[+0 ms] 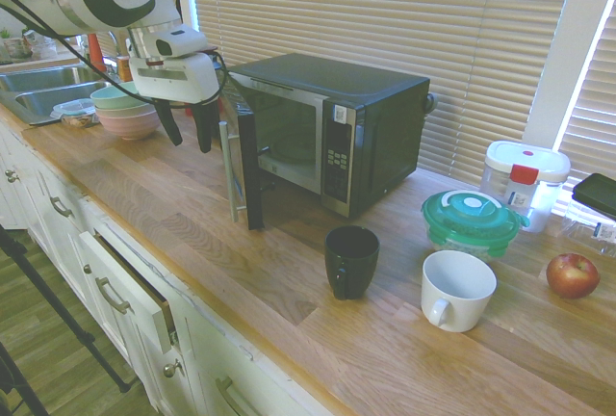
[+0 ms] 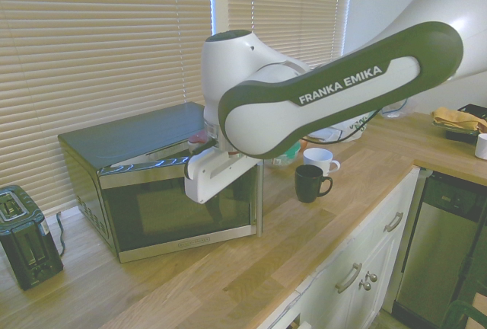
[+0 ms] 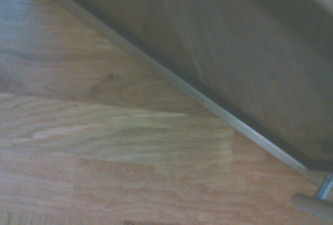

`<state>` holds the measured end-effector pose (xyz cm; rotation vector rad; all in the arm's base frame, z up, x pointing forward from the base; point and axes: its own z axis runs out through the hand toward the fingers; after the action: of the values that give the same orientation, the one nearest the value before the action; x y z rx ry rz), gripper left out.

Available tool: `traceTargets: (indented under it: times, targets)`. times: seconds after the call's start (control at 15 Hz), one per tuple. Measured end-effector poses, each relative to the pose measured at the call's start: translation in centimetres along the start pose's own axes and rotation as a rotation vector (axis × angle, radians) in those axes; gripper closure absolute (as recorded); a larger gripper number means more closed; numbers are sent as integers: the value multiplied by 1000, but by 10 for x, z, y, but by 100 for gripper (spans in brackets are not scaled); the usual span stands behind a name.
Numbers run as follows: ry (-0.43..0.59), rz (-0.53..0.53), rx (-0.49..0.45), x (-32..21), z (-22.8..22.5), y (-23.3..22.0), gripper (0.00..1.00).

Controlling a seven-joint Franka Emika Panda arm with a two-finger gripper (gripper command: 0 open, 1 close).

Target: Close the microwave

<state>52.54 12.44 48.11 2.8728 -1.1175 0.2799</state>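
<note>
The black microwave (image 1: 371, 122) stands on the wooden counter (image 1: 289, 281) with its door (image 1: 243, 161) swung out partway. The vertical silver handle (image 1: 228, 170) sits at the door's free edge. My gripper (image 1: 190, 142) hangs open with nothing between its fingers, just beside the door's outer face on the sink side. In the second exterior view the door's glass face (image 2: 175, 215) and handle (image 2: 259, 196) show, with the gripper in front of the glass. The wrist view shows the door's lower edge (image 3: 218, 110) over the counter and an end of the handle (image 3: 317, 201).
A black mug (image 1: 350, 260) and a white mug (image 1: 455, 289) stand in front of the microwave, with an apple (image 1: 572, 274) and lidded containers (image 1: 471, 221) beyond. Stacked bowls (image 1: 125, 113) and a sink (image 1: 43, 89) lie behind the gripper. A black toaster (image 2: 27, 237) sits nearby.
</note>
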Motion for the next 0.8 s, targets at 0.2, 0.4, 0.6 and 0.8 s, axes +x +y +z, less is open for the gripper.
traceTargets:
  times: [0.2,0.4,0.6,0.8]
  targets:
    - [3,6,10,27,1,-9,0]
    - [10,-10,30,62,6,-16,0]
    - [23,-14,51,92,12,-26,0]
    - [48,-16,83,112,14,-40,0]
